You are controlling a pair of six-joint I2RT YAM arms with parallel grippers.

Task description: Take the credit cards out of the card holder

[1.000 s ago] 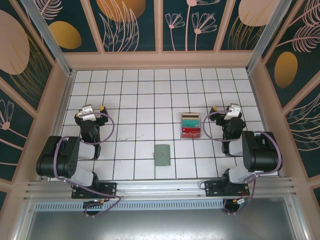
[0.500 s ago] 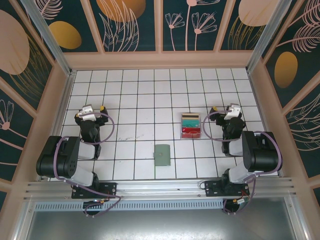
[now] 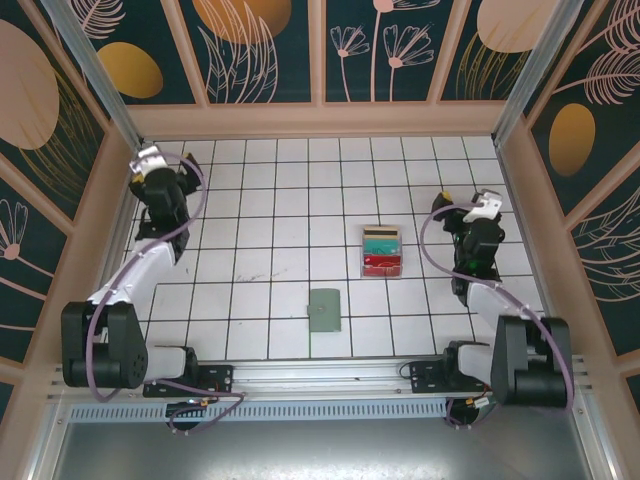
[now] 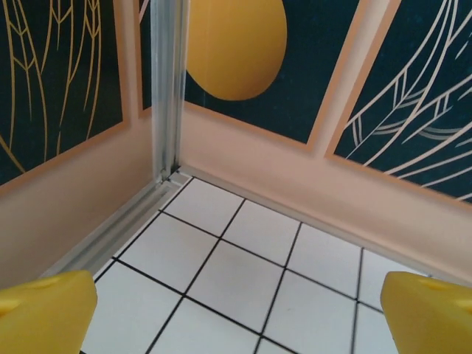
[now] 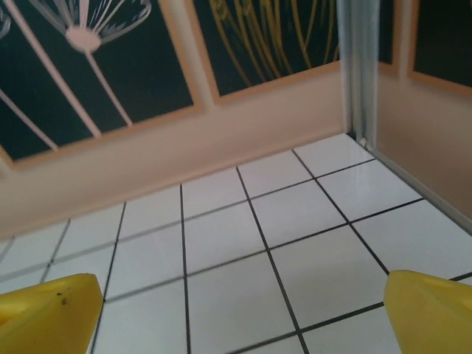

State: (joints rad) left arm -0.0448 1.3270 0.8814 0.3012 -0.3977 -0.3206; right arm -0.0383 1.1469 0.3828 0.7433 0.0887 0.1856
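The card holder lies flat and folded on the tiles near the front middle, grey-green, with nothing touching it. Behind it and to the right, credit cards in red, teal and yellow-gold lie stacked in a small clear tray. My left gripper is up by the far-left corner, far from both. Its yellow fingertips stand wide apart over bare tile, so the left gripper is open. My right gripper hovers right of the tray, open, with its yellow fingertips spread and nothing between them.
Peach walls with dark leaf panels enclose the white tiled floor. An aluminium post stands in the far-left corner just ahead of my left gripper. Another post marks the far-right corner.
Both arms have unfolded from their tucked pose. The left one swung out to the far-left corner and the right one lifted towards the far right. Both stayed open; the holder and tray have not moved.
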